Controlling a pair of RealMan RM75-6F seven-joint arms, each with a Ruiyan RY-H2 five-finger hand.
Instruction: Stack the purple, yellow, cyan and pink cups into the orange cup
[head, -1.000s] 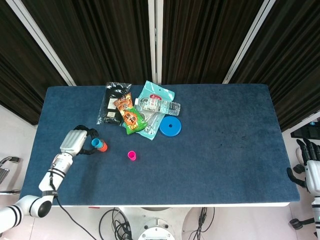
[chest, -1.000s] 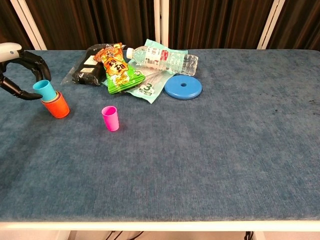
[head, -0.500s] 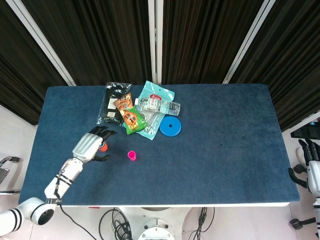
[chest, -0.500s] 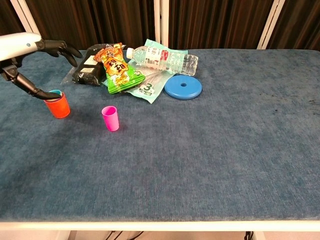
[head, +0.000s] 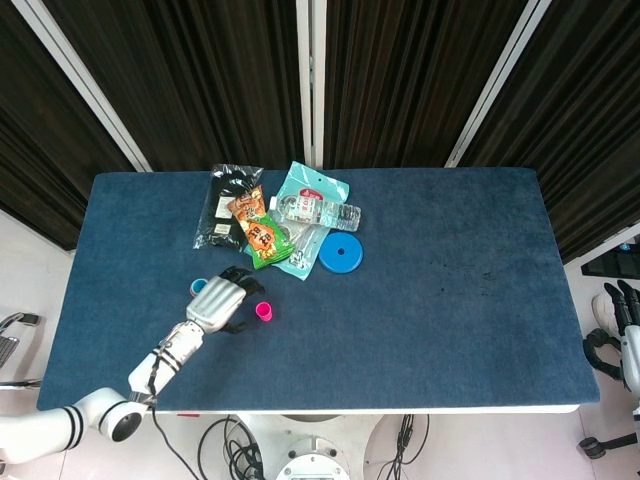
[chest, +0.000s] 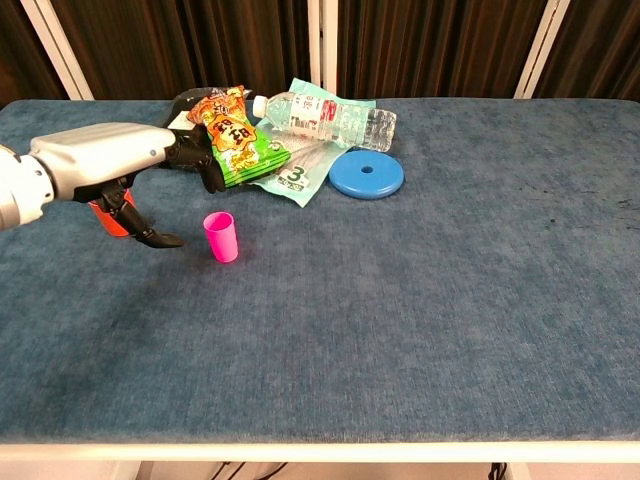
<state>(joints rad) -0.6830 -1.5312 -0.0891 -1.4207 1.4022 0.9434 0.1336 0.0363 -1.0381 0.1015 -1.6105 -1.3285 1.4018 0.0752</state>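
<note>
The left hand (chest: 125, 165) reaches in over the near left part of the blue table (chest: 420, 320), fingers spread wide and holding nothing, with one dark finger pointing down close to the cloth just left of the pink cup (chest: 221, 236). That pink cup stands upright on its own, mouth up, a little apart from the fingertips; from the head view the hand (head: 220, 300) sits just beside the same cup (head: 264, 311) without touching it. Behind the hand, mostly hidden by it, the orange cup (chest: 106, 217) shows as a sliver of orange below the wrist, and from above a bit of cyan rim (head: 199, 286) peeks out at the hand's far edge; I cannot tell from here how the other cups sit inside it. Further back lie a black packet (chest: 175, 125), an orange and green snack bag (chest: 237, 135), a clear water bottle (chest: 325, 117) on its side across a pale teal pouch (chest: 300, 165), and a flat blue disc (chest: 366, 175). The right hand (head: 622, 325) hangs off the table's right edge, cut by the frame, so I cannot tell how its fingers are set.
</note>
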